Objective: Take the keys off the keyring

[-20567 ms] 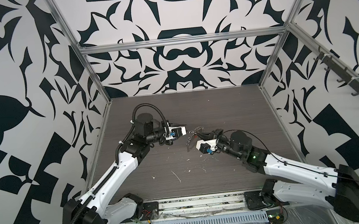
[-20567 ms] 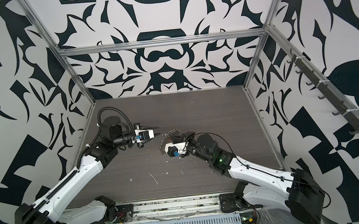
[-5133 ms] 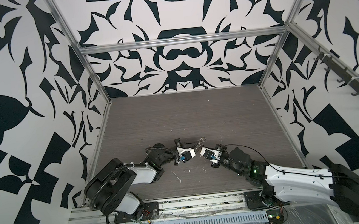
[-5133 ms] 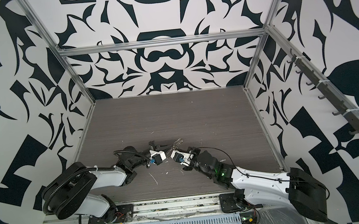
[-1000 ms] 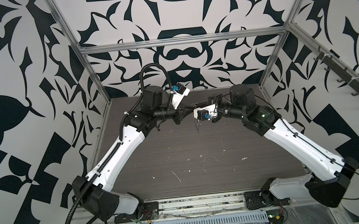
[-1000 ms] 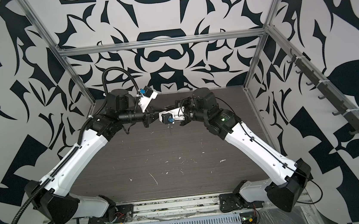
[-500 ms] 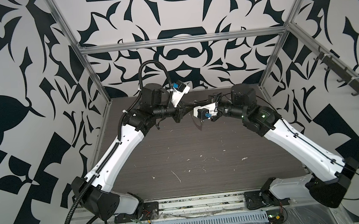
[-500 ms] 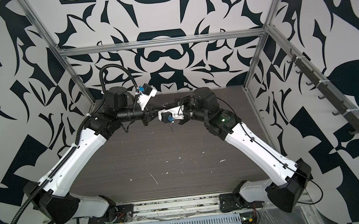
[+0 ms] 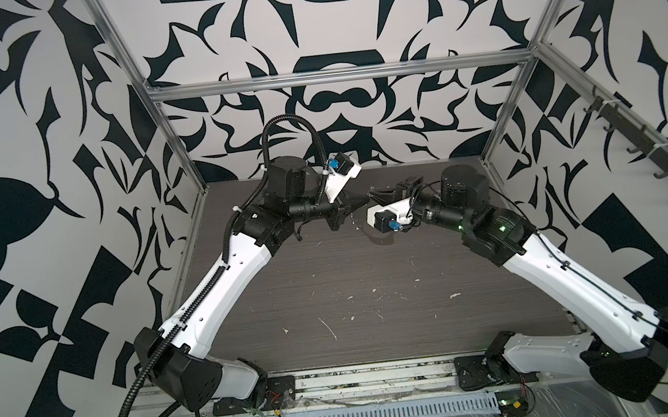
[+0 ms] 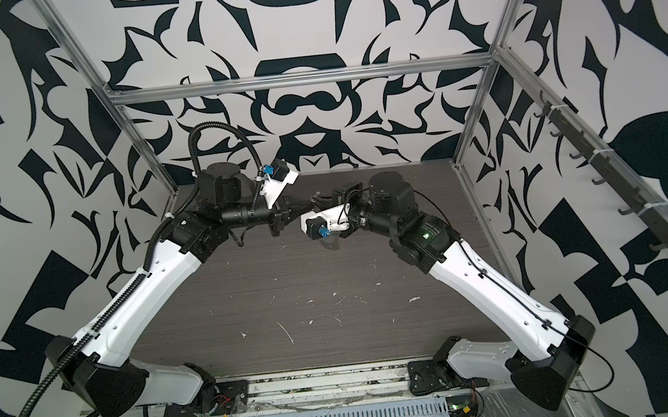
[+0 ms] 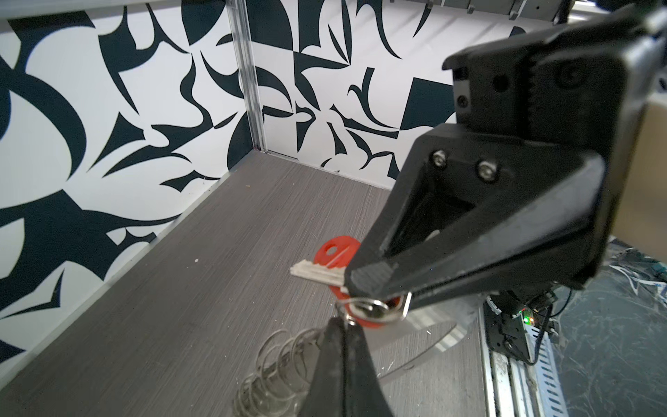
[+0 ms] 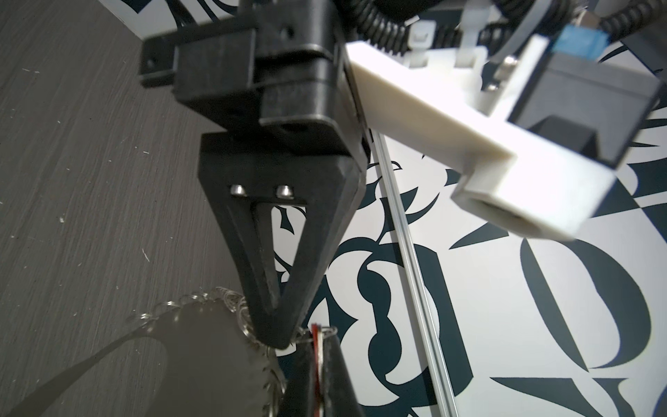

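Robot lab test cell, aluminium frame [image 9: 311, 79], black-and-white patterned walls [image 9: 23, 122], scuffed tabletop [image 9: 371, 264]

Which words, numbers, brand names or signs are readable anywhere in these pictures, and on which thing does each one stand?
No text can be read anywhere.
The red tag: no print legible on the face that shows.
The keys and keyring: too small and blurred for any stamp.
The walls: black and white pattern only, no letters.
The arms: no brand mark visible.
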